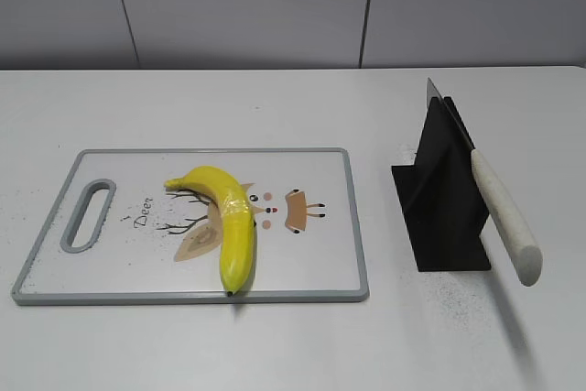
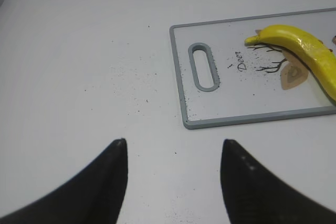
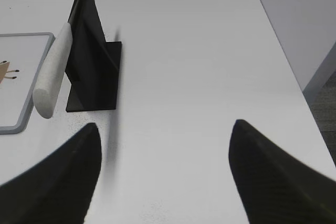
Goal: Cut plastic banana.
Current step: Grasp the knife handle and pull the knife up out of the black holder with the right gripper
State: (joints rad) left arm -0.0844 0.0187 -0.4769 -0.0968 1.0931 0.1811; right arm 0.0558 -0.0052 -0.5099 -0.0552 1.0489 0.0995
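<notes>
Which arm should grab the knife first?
Probably the right arm. The knife leans in its black stand just ahead of the open right gripper. The left gripper, also open, hangs over bare table beyond the board, far from the knife.

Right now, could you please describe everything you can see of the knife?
The knife rests in a black stand on the white table, to the right of the cutting board. Its handle is off-white, rounded and speckled, and slopes down toward the camera, with its free end hanging in the air past the stand's base. The grey blade sits in the stand's slot, and only its tip pokes out above the top. Neither claw touches it. Only the stand is in contact.
</notes>
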